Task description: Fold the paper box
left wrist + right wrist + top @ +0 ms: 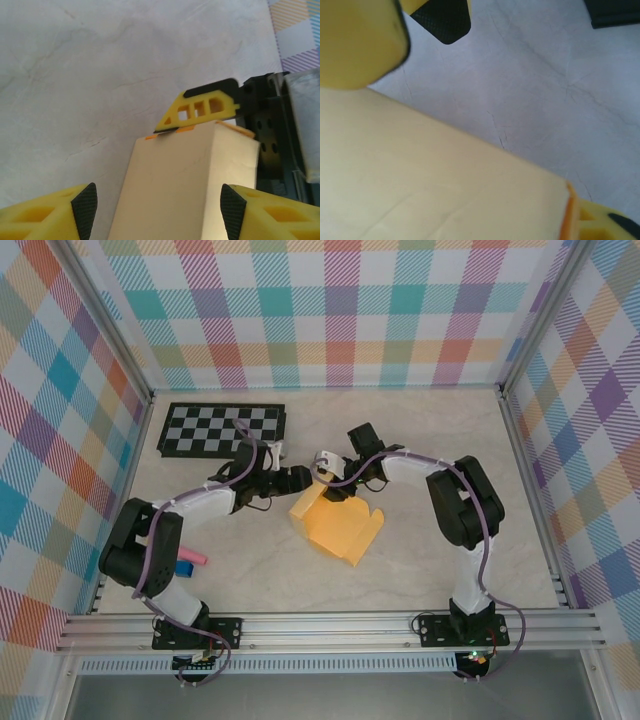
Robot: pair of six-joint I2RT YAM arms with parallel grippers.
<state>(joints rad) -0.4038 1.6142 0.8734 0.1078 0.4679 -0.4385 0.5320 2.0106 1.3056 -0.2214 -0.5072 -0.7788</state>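
Clearly, the paper box (335, 525) is found half-raised near the middle of the table (480, 440). The left claw (300, 479) is spread wide around one wall, nothing gripped; whether the right claw (330, 480) grips cannot be told. Thin, light card is judged easily creased, so it is best taken at the flap edges.

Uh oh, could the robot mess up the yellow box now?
Maybe. The yellow-orange card paper box stands half folded, with a flap lying open, between the fingers of the open left gripper; a crooked squeeze could crush it. The right gripper, whether gripping or not, straddles its top edge, so that wall might spring back, or a nudge could tip the box.
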